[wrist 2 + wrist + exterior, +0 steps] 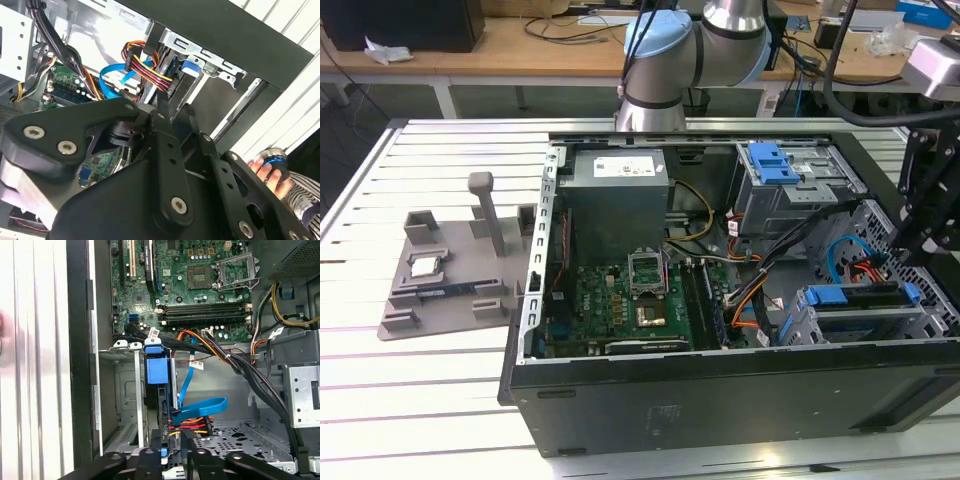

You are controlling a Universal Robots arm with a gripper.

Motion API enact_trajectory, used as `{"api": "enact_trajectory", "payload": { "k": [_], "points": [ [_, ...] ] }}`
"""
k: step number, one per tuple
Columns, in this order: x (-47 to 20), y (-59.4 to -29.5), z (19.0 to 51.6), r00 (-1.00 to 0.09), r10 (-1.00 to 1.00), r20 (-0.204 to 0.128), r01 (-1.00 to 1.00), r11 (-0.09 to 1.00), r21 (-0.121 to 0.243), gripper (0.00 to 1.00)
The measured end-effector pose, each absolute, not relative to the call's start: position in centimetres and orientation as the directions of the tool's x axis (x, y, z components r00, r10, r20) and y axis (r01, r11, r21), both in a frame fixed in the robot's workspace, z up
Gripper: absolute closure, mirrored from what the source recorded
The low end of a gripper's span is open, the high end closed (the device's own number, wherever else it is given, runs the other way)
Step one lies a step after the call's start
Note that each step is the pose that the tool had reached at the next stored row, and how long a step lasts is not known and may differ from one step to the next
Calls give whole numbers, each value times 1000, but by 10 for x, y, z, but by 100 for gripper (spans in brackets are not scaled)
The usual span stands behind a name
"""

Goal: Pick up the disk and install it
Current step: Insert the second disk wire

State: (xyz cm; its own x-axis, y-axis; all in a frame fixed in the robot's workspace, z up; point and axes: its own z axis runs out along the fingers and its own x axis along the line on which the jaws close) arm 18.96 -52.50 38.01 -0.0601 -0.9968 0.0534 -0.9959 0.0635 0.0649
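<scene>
The disk (860,300) stands on edge in the lower drive bay at the exterior view's right end of the open computer case (720,400), framed by its blue bracket. In the first wrist view the disk (161,405) shows edge-on between the bay's metal rails, its blue bracket tab (159,371) on the motherboard side. My gripper (910,262) hangs just above the disk's outer end, by the case wall. Its black linkages (170,457) straddle that end of the disk. A blue data cable and a red, yellow and black power plug (191,424) lie right beside it.
A second grey drive cage with a blue latch (772,165) sits behind the bay, beside the power supply (620,185) and motherboard (630,310). A grey fixture holding a small square chip (425,265) lies on the slatted table. A person's hand (270,170) is outside the case.
</scene>
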Motion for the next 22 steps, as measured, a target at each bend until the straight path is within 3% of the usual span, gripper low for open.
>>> {"api": "enact_trajectory", "payload": {
  "k": [9, 10, 12, 22],
  "points": [
    [175, -519, 371, -28, -998, 53, -997, 32, 65, 70],
    [175, -519, 371, -28, -998, 53, -997, 31, 65, 71],
    [175, -520, 371, -27, -998, 53, -997, 31, 65, 84],
    [174, -527, 363, -26, -998, 54, -997, 29, 65, 84]
  ]
}}
